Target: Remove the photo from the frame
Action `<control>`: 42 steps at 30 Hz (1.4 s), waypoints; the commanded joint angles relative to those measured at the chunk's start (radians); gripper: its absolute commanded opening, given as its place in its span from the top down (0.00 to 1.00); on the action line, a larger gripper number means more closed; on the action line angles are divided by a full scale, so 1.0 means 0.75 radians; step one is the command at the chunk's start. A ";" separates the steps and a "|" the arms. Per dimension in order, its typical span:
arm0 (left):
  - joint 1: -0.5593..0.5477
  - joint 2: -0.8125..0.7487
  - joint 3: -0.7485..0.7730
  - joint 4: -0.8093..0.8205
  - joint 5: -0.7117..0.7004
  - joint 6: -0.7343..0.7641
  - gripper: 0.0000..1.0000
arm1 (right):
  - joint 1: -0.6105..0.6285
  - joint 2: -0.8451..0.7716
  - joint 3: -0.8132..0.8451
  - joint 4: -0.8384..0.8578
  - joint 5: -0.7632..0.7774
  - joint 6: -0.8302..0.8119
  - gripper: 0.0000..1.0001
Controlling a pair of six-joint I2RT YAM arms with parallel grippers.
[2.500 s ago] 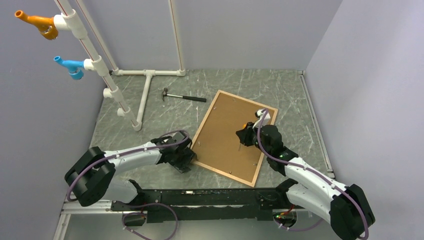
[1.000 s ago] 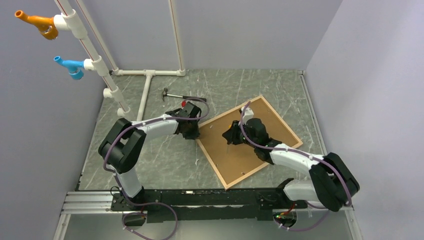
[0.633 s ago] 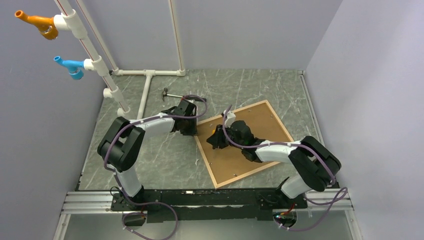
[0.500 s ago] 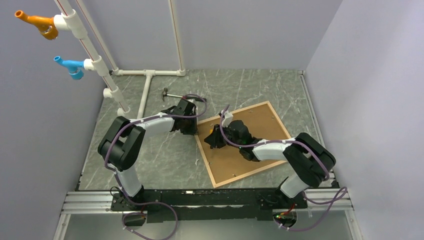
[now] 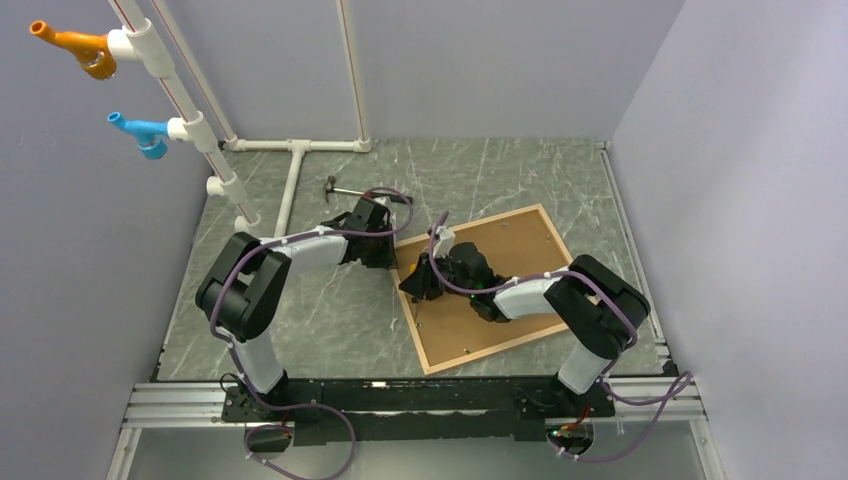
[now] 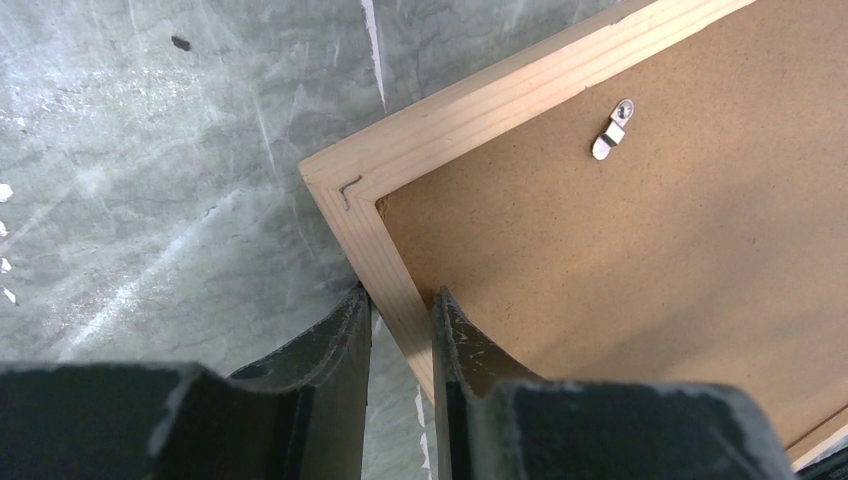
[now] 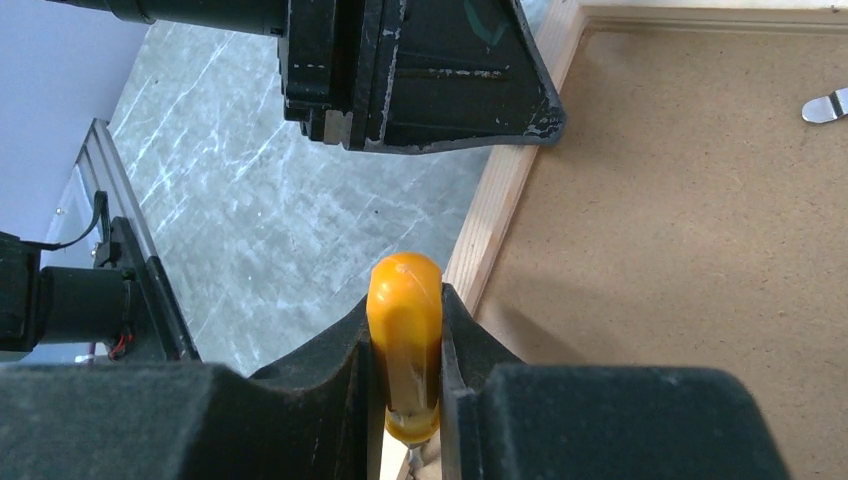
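The frame, light wood, lies face down on the table with its brown back up, so the photo's printed side is hidden. My left gripper is shut on the frame's left border just below a corner, one finger outside and one on the back panel. A metal clip sits near that corner. My right gripper is shut on an orange-handled screwdriver, hanging over the frame's left border close to the left gripper.
A small hammer lies on the table behind the left arm. A white pipe structure stands at the back left, carrying an orange fitting and a blue fitting. Walls close in on three sides.
The frame has turned on the table. My right gripper swept left across the brown back to the left border. My left gripper moved up to the far-left corner and has stayed there.
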 commanded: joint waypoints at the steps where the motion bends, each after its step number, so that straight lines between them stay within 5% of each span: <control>1: 0.005 0.073 -0.049 -0.053 -0.022 0.064 1.00 | 0.015 0.011 0.011 0.081 -0.029 0.040 1.00; 29: 0.039 0.151 0.025 -0.106 -0.012 0.127 1.00 | 0.025 -0.063 -0.014 -0.344 -0.117 -0.067 1.00; 42: 0.049 0.159 0.064 -0.143 0.008 0.146 1.00 | 0.044 -0.367 0.107 -0.758 0.070 -0.178 1.00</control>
